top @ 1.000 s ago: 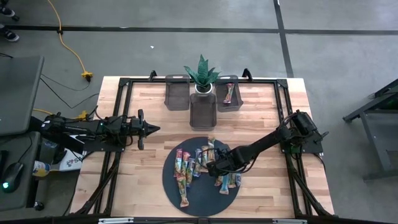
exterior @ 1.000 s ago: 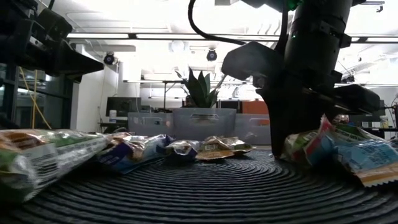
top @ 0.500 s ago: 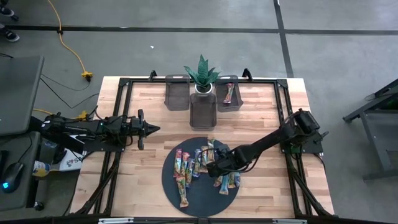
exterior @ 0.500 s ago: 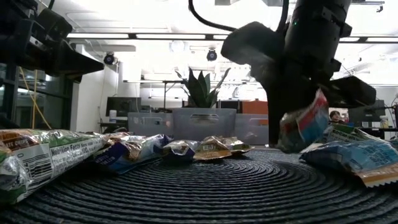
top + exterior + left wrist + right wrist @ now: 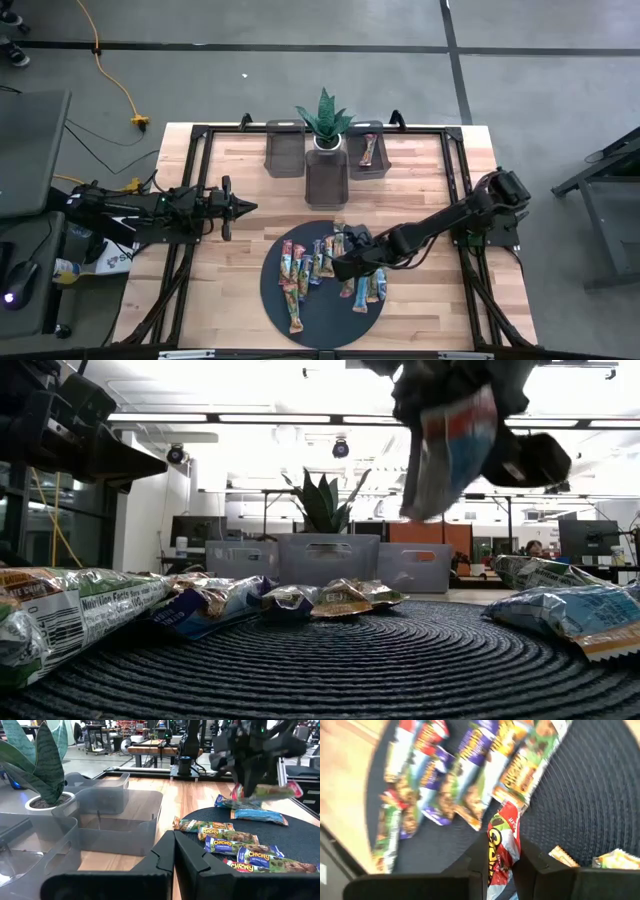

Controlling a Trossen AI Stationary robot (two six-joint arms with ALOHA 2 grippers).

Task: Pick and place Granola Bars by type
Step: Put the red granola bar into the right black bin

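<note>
Several Granola Bars [image 5: 312, 262] in glossy wrappers lie flat on a dark round mat [image 5: 275, 300] in the middle of the table's near half. My right gripper [image 5: 501, 852] hangs above the mat's right part, shut on a red-wrapped bar [image 5: 448, 452], which the left wrist view shows as the red-wrapped bar [image 5: 266, 792]. One more bar [image 5: 369, 150] lies in the far right bin [image 5: 368, 162]. My left gripper [image 5: 174, 851] waits level at the table's left side [image 5: 248, 208], fingers shut on nothing. My right gripper pinches the red-wrapped bar [image 5: 501, 834] between its two fingers. They come from above, slanting down from the table's right. One end of the bar [image 5: 512, 810] sticks out past the fingertips. The bar is tilted and lifted clear of the mat.
Three translucent grey bins stand at the far side: a left bin [image 5: 285, 150], a middle bin [image 5: 327, 178] and the right one. A potted plant [image 5: 323, 118] stands behind the middle bin. Bare wood [image 5: 430, 300] lies to the right of the mat.
My right gripper has gone up from the mat with the red-wrapped bar between its fingers and has turned a little. The bar, which lay among the others on the mat's right part, now hangs clear above them. The other bars have stayed in place.
</note>
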